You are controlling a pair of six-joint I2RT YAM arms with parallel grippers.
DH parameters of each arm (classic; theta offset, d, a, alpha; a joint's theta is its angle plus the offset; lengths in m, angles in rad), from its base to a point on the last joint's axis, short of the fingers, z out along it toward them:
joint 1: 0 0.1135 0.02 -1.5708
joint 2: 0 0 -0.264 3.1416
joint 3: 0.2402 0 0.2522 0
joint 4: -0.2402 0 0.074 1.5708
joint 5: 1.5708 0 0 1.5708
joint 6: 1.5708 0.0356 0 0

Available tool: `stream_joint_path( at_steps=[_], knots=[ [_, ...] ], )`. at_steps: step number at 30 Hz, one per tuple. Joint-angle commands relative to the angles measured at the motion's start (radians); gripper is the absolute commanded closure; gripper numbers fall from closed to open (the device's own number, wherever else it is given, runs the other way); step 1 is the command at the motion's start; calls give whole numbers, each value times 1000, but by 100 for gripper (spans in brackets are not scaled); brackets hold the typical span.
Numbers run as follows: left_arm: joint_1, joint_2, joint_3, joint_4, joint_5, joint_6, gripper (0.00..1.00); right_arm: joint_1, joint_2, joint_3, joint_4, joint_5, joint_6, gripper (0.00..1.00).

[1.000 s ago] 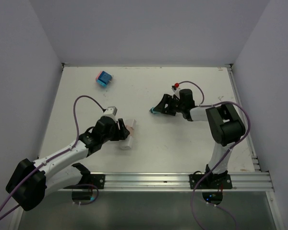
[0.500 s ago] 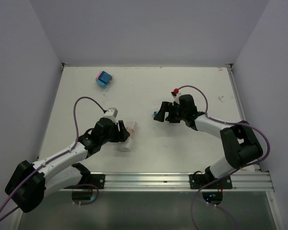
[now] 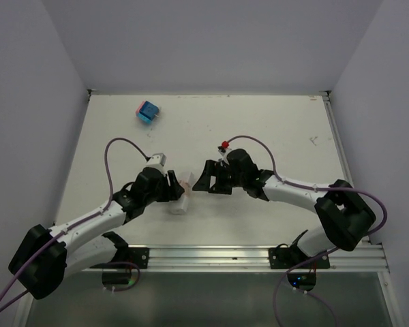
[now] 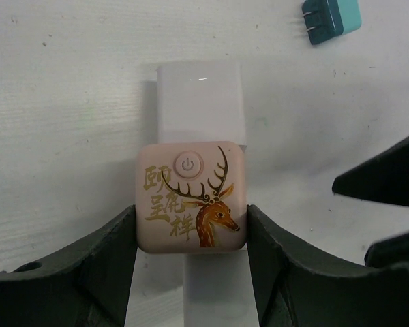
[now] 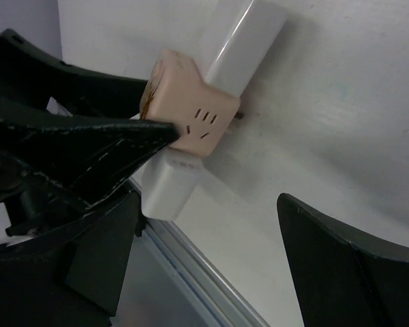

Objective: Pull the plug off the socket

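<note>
A pink cube socket [image 4: 191,197] with a deer picture and white plugs in two of its sides lies on the table. My left gripper [image 4: 191,221] is shut on the pink cube, one finger on each side. In the top view the cube [image 3: 185,182] and white plugs lie at centre left, with my left gripper [image 3: 176,187] on them. My right gripper [image 3: 203,178] is open and empty, just right of the cube. In the right wrist view the cube [image 5: 191,109] lies beyond my open right gripper [image 5: 211,204]. Its fingers [image 4: 388,180] show in the left wrist view.
A teal plug [image 4: 330,20] lies loose on the table beyond the white plugs. A blue and pink block [image 3: 147,111] sits at the back left. An aluminium rail [image 3: 259,255] runs along the near table edge. Purple cables loop over both arms.
My right arm has swung left and nearer, from the table's middle to beside the pink cube. The teal plug seen at its tips earlier now lies on the table. My left gripper has stayed put.
</note>
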Motion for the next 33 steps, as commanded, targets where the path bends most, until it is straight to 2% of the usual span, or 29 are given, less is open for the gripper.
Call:
stream_joint_path(
  at_steps=[1,9,12,23,26,29,30,32,33],
  knots=[
    [0,15,24,95,-63,-96,100,84,-15,-31,57,72,154,14],
    [-9,42,50,72,-124,-246,100,161,42,-15,116,150,199,16],
    [-20,46,63,13,-147,-281,100,169,73,-1,149,146,202,18],
    [-58,81,85,-9,-180,-334,100,179,171,68,174,104,173,28],
    [-63,81,91,-18,-192,-349,100,181,180,64,171,103,163,38],
    [-63,82,103,-30,-200,-355,100,181,185,47,177,95,151,54],
    [-61,82,108,-32,-201,-354,100,181,183,44,177,94,138,64],
    [-61,82,119,-40,-201,-354,99,181,182,33,177,87,119,73],
    [-61,81,123,-44,-203,-354,97,181,176,27,180,84,104,81]
  ],
)
